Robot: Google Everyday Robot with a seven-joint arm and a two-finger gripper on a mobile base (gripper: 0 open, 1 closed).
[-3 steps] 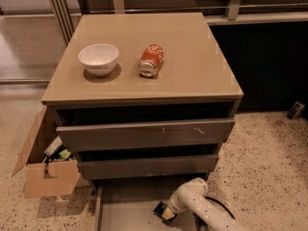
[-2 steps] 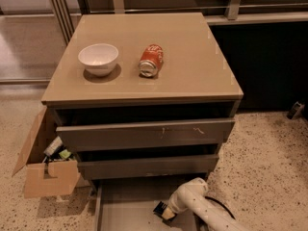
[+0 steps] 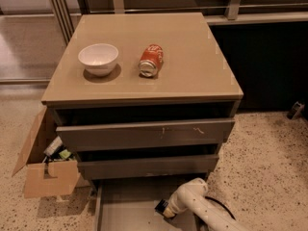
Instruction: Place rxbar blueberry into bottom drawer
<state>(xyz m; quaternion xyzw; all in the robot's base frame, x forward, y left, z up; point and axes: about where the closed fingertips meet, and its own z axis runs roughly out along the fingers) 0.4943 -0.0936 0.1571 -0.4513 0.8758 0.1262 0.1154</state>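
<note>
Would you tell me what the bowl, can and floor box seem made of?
The bowl: smooth white, likely glazed ceramic or plastic. The can: metal, silvery end, glossy red print. The box: matte brown cardboard, folded flaps. The end effector sits low over the bottom drawer.

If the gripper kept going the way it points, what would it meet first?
Probably the grey floor of the bottom drawer: the gripper hangs low inside it, aimed left and down. Depth is unclear; possibly its left wall.

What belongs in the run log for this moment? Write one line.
gripper: low over open grey bottom drawer | navy rxbar blueberry: at gripper tip | orange-red can, white bowl: on tan cabinet top
</note>
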